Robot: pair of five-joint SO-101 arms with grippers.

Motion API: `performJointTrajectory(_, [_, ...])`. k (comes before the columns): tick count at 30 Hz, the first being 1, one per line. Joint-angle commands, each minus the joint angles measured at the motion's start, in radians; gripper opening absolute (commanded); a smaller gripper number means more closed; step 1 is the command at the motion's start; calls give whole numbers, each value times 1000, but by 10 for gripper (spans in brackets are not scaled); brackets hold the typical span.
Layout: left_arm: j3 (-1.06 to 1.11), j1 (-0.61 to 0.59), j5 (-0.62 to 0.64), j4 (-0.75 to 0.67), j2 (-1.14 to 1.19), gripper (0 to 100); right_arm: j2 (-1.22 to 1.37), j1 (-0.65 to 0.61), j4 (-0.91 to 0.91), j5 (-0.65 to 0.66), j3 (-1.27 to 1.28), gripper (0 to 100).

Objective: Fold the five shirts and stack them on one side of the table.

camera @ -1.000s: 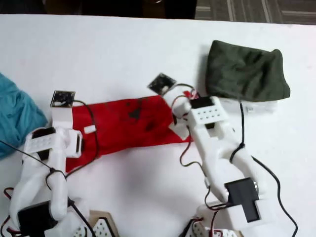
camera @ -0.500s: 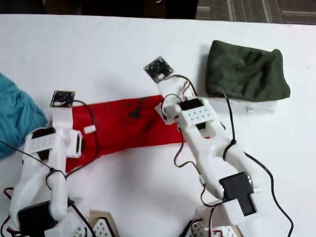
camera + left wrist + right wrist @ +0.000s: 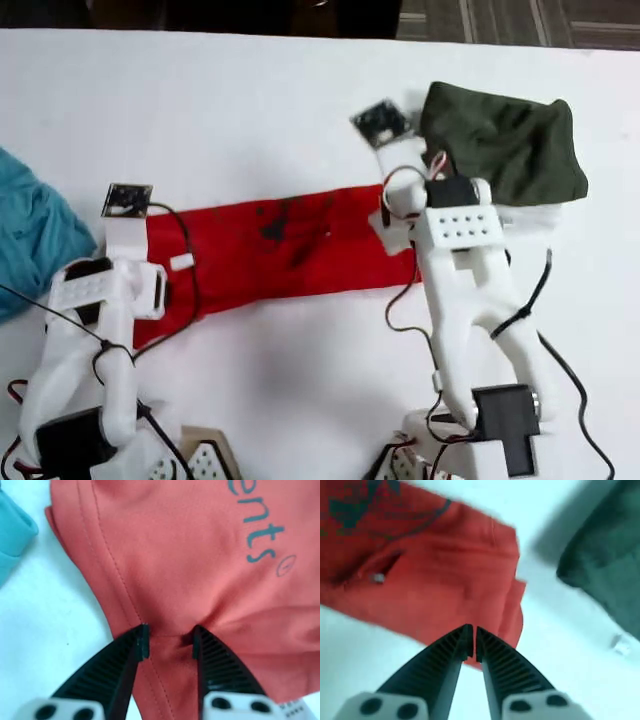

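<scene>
So here's where we're at with the red shirt (image 3: 280,250). It lies in a long narrow band across the middle of the table (image 3: 200,110), with one arm at each end.

The left gripper (image 3: 168,641) has its jaws partly closed on a puckered bunch of red fabric right by a seam, and creases fan out from the pinch. The right gripper (image 3: 471,642) has its jaws nearly together, just a sliver between them, with the tips above the cloth near the other end. We read that as an empty gripper.

The dark green shirt (image 3: 500,145) sits folded at the far right of the table, just beyond the right arm's wrist. The teal shirt (image 3: 30,235) is a loose heap at the left edge, not folded yet.

We reckon the next step is tensioning the band flat before folding it end over end. Our tips:

- Pull gently and evenly. The right-hand pinch looks shallow, so a hard tug could slip the hem out.
- Keep both ends low and level so the long edges stay parallel. The near edge looks slightly slanted on the left side, so square that up first.
- When the right end is carried over, lift it just enough to clear the cloth and lay it onto the left end, not short of it.
- Watch the right wrist near the green shirt, because a bump there could undo a finished fold.
</scene>
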Motion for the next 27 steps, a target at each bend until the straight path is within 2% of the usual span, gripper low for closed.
performJointTrajectory(1, [2, -6, 11, -25, -3, 165, -48, 16, 12, 55, 87, 19])
performJointTrajectory(5, [2, -6, 11, -25, -3, 165, -48, 18, -134, 86, 278, 19])
performJointTrajectory(9, [2, -8, 11, -25, -3, 165, -48, 56, -317, 209, 425, 19])
performJointTrajectory(15, [2, -8, 11, -25, -3, 165, -70, 182, -246, 336, 423, 19])
performJointTrajectory(18, [2, -8, 11, -25, -3, 165, -119, 185, -200, 348, 399, 19])
performJointTrajectory(21, [2, -8, 11, -25, -3, 165, -211, 130, -159, 331, 361, 19])
performJointTrajectory(27, [2, -8, 11, -25, -3, 165, -328, -110, -166, 95, 307, 19])
